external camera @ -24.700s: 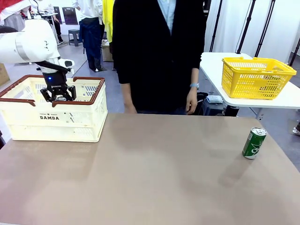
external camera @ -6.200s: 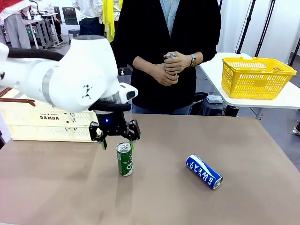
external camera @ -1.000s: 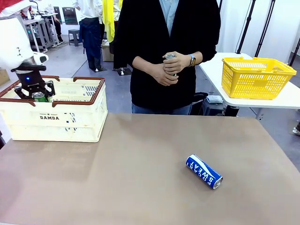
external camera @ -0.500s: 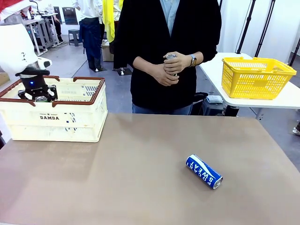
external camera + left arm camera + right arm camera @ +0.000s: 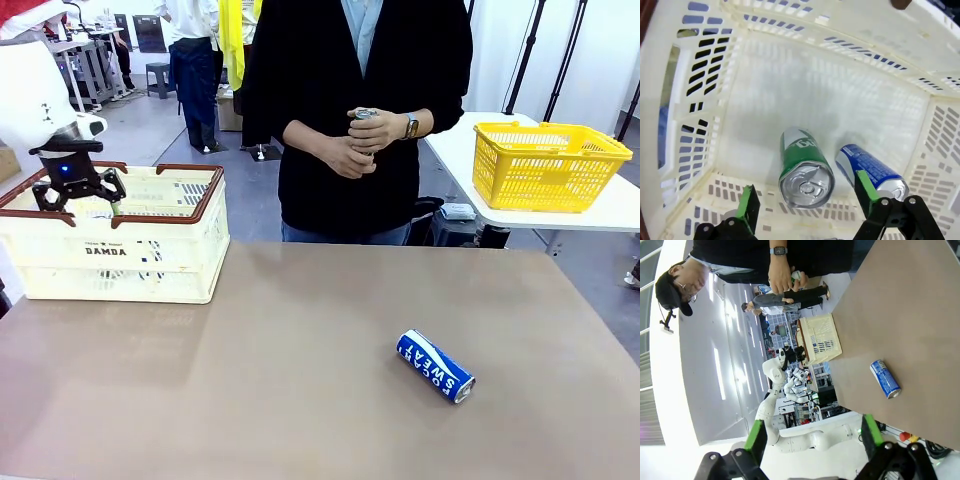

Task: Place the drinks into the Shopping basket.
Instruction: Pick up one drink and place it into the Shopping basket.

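Left wrist view showed the left gripper (image 5: pixel 806 197) with jaws newly spread apart, and the green can (image 5: pixel 805 167) released, lying on the Shopping basket (image 5: pixel 790 75) floor beside a blue can (image 5: pixel 867 167). Front view added what it missed: another blue can (image 5: pixel 435 366) waiting on the table (image 5: pixel 250 380). The right gripper (image 5: pixel 812 436) also had its jaws apart.

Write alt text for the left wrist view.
Looking down into the cream slotted shopping basket, a green can and a blue can sit side by side on its floor, silver tops toward the camera. The left gripper stands open above them, holding nothing.
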### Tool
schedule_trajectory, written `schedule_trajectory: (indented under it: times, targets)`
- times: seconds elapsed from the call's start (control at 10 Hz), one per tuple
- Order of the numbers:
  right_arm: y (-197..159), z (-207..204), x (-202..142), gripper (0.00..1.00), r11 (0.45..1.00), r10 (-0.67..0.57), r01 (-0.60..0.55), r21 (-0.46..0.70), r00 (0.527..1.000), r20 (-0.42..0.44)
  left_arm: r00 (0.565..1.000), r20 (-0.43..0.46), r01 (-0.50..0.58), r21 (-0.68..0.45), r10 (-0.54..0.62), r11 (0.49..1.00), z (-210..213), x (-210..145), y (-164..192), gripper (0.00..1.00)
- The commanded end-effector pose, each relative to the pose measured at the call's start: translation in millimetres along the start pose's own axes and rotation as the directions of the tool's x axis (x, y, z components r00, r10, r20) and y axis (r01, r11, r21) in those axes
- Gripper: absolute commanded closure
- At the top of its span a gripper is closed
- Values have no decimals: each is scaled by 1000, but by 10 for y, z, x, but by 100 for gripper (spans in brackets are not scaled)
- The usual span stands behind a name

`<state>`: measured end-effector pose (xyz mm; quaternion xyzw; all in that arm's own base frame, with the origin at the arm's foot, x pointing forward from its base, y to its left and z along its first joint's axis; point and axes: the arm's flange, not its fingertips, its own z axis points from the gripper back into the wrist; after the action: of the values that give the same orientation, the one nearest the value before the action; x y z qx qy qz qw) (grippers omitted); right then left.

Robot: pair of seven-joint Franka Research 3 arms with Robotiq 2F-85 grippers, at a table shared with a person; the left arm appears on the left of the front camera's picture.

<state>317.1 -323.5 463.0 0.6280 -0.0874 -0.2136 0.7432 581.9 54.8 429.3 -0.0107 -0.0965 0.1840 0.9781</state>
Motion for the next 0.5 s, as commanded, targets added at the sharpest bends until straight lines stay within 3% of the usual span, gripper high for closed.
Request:
schedule_trajectory:
  times: [0.0, 0.3, 0.4]
  targets:
    - [50, -3, -29, 0, 1000, -18, 18, -2, 1000, -8, 997, 56, -46, -59, 50, 997, 282, -77, 44, 0]
    - [50, -3, -29, 0, 1000, -18, 18, -2, 1000, -8, 988, 133, -50, -232, 83, 971, 1577, -468, 157, 0]
    - [50, -3, -29, 0, 1000, -18, 18, -2, 1000, -8, 994, 101, -7, -328, 43, 945, 2051, -765, 239, 0]
